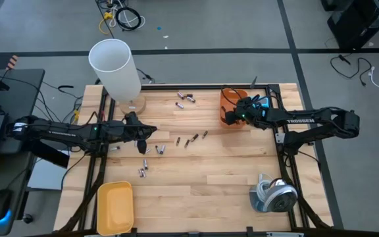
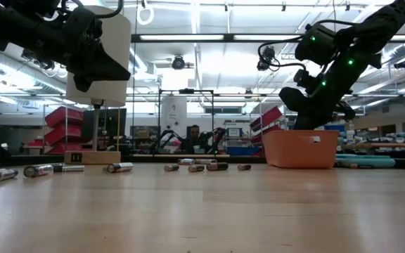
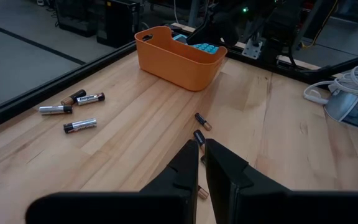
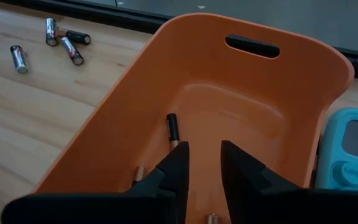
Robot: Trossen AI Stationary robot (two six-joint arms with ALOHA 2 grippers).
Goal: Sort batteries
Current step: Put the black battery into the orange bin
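Bright overhead strip lighting, soft shadows, mild blur

"TROSSEN" lettering runs along the right arm [image 1: 306,121]; one battery label reads "Energizer".

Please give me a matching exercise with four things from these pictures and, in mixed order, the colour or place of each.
1. bin
2. tray
3. tube
4. right gripper

a. yellow, near table corner
b. white, standing upright
c. orange, a dark battery inside
d. above the orange bin

Pairs: 1-c, 2-a, 3-b, 4-d
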